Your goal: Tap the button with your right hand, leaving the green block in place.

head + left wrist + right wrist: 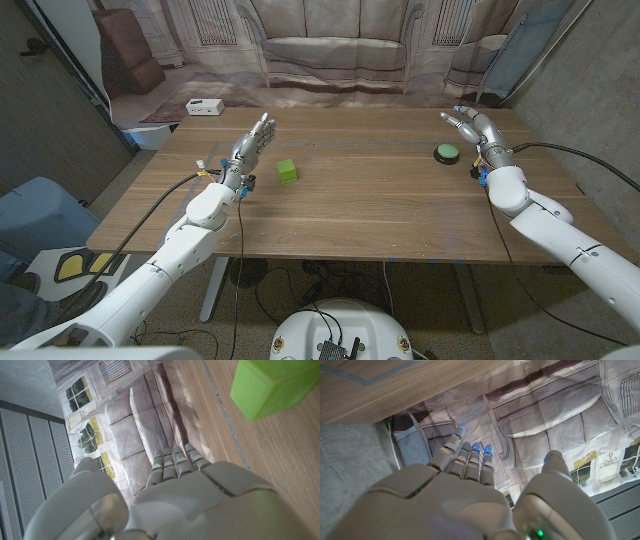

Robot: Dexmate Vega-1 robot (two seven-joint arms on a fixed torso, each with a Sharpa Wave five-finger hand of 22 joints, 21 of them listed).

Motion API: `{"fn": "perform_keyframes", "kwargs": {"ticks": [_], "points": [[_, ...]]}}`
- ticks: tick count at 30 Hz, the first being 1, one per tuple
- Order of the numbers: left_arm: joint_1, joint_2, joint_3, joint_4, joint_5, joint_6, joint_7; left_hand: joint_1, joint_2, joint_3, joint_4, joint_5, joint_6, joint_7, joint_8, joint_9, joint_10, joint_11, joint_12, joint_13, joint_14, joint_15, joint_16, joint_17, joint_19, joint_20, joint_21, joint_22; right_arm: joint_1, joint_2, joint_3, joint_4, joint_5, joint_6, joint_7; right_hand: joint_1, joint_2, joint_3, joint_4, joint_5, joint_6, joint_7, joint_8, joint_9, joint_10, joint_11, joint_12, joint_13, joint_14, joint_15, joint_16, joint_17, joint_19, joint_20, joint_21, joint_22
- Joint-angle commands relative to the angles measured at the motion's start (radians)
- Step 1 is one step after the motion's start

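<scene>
Both hands hold nothing, fingers apart: right hand [474,130] just beside green button [446,153] near table's [380,215] far right corner; left hand [251,143] near green block [287,171], mid-table.

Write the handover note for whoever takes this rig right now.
Left hand: open, holding nothing, left of the small green block.
Right hand: open, holding nothing, just right of the round green button on a black base, not on it.
Both things sit on the wooden table, block left of centre, button far right.
Done: nothing visible yet.
Left: tap the button with the right hand; leave the block alone.
</scene>
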Motion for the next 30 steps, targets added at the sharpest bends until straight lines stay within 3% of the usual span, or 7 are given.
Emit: {"fn": "perform_keyframes", "kwargs": {"ticks": [1,28,30], "points": [[0.021,0.011,-0.009,-0.029,0.0,0.015,0.016,0.006,0.004,0.0,-0.007,-0.001,0.006,-0.004,-0.001,0.004,0.005,-0.005,0.002,-0.001,0.009,-0.001,-0.001,0.002,0.0,0.007,-0.007,0.004,0.008,-0.028,-0.026,-0.032,-0.059,-0.099,-0.015,-0.003,-0.005,0.0,-0.002,0.01,0.017,-0.003,0.005,0.003,0.004,-0.004,0.0,0.003,-0.004,-0.003,-0.004,0.001,-0.006,-0.002,-0.002,0.003],[0.047,0.021,-0.027,-0.062,-0.003,0.019,0.036,0.008,0.009,0.0,-0.01,-0.001,0.007,-0.005,-0.004,0.004,-0.002,-0.003,-0.004,-0.003,0.002,0.0,-0.006,0.002,-0.005,0.016,-0.023,0.004,0.088,-0.079,-0.125,-0.081,-0.195,-0.337,0.038,-0.007,-0.001,0.001,0.0,0.018,0.008,-0.007,-0.005,0.004,-0.02,0.0,-0.011,0.003,-0.015,0.001,-0.01,0.002,-0.022,0.002,-0.005,0.003],[0.048,0.02,-0.028,-0.062,-0.003,0.019,0.038,0.008,0.01,0.001,-0.011,-0.002,0.007,-0.006,-0.004,0.004,-0.002,-0.003,-0.004,-0.003,0.001,-0.001,-0.007,0.002,-0.005,0.03,-0.025,0.005,0.098,-0.082,-0.137,-0.081,-0.21,-0.359,0.046,-0.008,0.0,0.001,0.0,0.019,0.002,-0.007,-0.008,0.004,-0.025,-0.001,-0.014,0.003,-0.015,0.001,-0.011,0.002,-0.023,0.002,-0.005,0.003]]}}
